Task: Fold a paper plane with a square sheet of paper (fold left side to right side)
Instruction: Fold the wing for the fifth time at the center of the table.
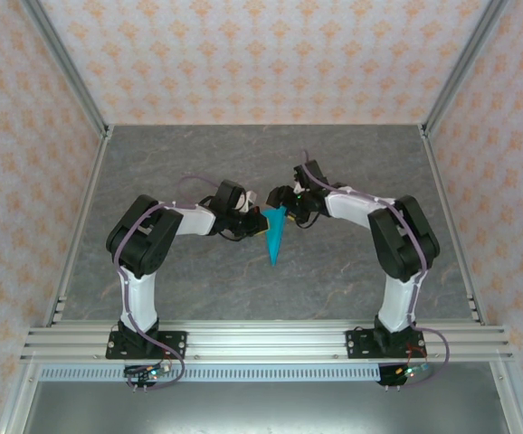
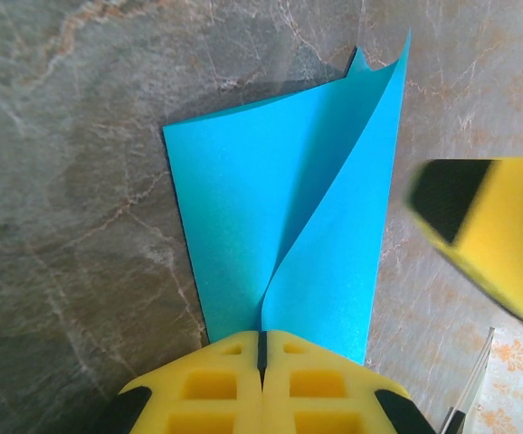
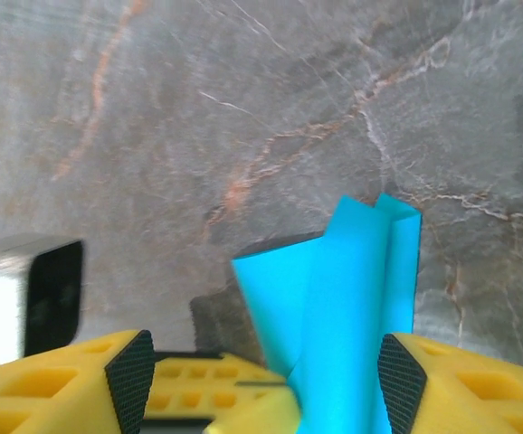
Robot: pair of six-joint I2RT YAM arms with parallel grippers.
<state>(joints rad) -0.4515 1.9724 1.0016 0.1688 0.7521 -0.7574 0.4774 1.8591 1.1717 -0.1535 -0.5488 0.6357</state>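
The cyan-blue paper is folded into a narrow, pointed paper plane (image 1: 275, 239) at the middle of the grey marble table, its tip pointing toward the arms' bases. My left gripper (image 1: 255, 222) is shut on the plane's wide end. In the left wrist view the yellow jaws (image 2: 263, 340) meet on the paper (image 2: 271, 199), and one flap curls up off the lower layer. My right gripper (image 1: 290, 211) stands open at the same end. The paper (image 3: 352, 298) rises between its spread fingers (image 3: 266, 366), close to the right pad (image 3: 401, 380).
The left gripper's yellow fingers (image 3: 230, 398) lie just under the right gripper. One right finger (image 2: 488, 235) hangs blurred beside the paper. Aluminium rails (image 1: 261, 342) run along the near edge, and patterned walls (image 1: 261, 54) close in the table on three sides.
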